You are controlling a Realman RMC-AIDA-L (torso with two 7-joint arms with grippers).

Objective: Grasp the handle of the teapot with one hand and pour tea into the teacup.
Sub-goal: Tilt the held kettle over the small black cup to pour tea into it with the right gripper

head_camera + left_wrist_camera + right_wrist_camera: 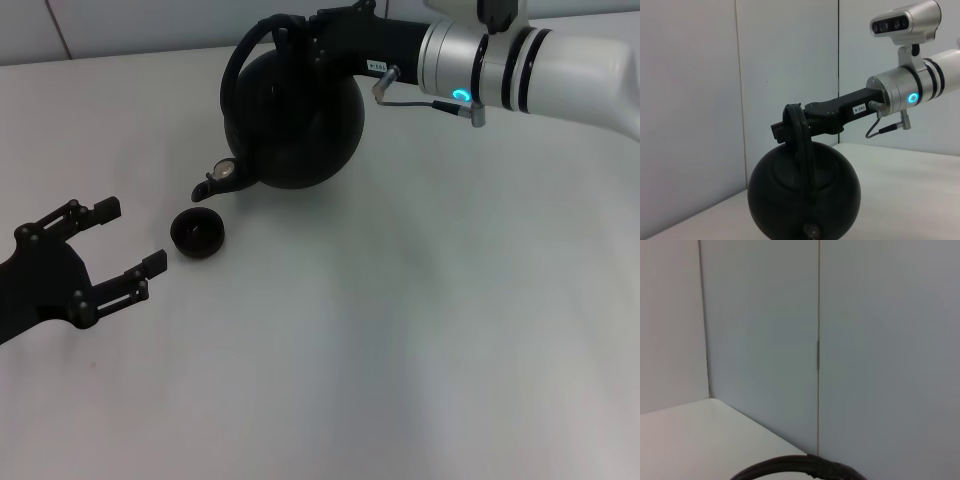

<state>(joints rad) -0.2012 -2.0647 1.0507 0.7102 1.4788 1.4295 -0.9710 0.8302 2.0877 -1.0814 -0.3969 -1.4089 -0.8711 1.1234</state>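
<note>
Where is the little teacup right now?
In the head view the teacup sits on the table's left part, just below the tilted teapot's spout, with the open left gripper beside it.

White-silver right arm (pixel 560 70), cyan ring light (pixel 461 97), black wrist.

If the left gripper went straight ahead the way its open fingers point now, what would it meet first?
Probably the teacup. In the head view the left gripper sits open beside it, pointing toward the cup and the tilted teapot behind, which the right gripper holds by the handle. Height is unclear, so it might pass above the cup.
</note>
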